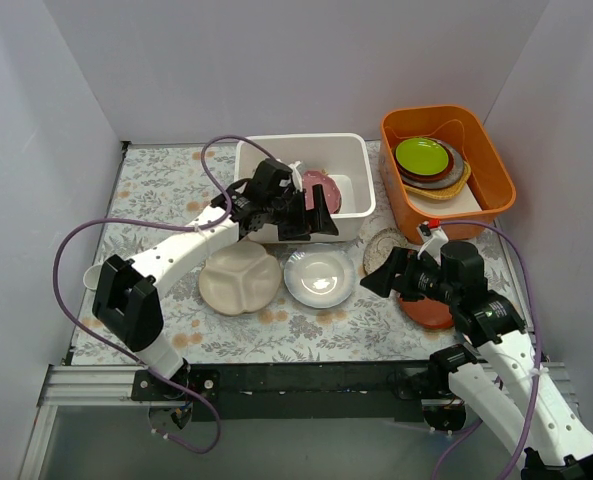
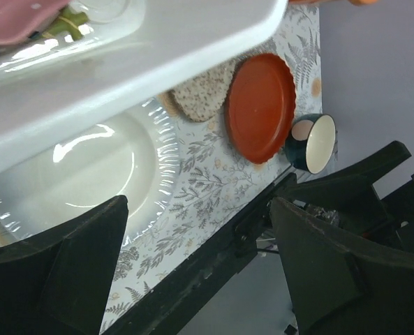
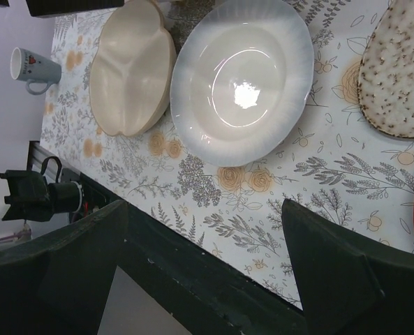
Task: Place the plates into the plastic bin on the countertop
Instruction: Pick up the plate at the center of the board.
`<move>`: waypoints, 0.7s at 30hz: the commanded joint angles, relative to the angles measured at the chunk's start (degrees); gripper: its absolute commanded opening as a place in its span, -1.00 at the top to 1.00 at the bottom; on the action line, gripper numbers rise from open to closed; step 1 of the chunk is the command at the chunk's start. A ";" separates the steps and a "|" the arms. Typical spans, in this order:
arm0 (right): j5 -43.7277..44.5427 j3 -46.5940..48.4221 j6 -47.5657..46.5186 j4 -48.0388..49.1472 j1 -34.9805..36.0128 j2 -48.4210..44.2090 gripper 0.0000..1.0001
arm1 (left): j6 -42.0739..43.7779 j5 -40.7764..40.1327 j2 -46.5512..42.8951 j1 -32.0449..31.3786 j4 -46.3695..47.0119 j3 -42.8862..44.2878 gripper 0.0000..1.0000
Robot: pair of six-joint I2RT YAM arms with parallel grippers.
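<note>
- The left gripper (image 1: 311,212) hangs spread and empty over the near wall of the plastic bin (image 1: 276,140).
- The right gripper (image 1: 378,270) is spread too, and the glossy white plate (image 1: 319,277) lies just to its left.

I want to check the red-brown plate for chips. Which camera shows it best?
The left wrist view: the red-brown plate lies whole there. The top external view hides most of it under the right arm; the right wrist view catches only a sliver at its edge.

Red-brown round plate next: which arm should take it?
Right. The right hand, open, hovers by the red-brown round plate, on its own side. The left hand, also open, is at the white plastic bin, farther away.
</note>
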 commanded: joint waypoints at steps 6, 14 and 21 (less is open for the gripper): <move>0.92 3.74 -1.19 -1.71 0.17 -0.80 -0.96 | -1.87 -1.20 0.59 -7.28 3.65 -0.36 -0.65; -2.76 -6.70 0.91 5.66 0.17 -0.89 -0.96 | -1.96 -5.41 -1.86 -7.81 1.64 0.61 -0.65; -3.47 -11.55 2.06 14.01 0.09 3.06 -0.96 | -0.29 -9.46 -4.59 -7.81 -4.78 1.66 -0.61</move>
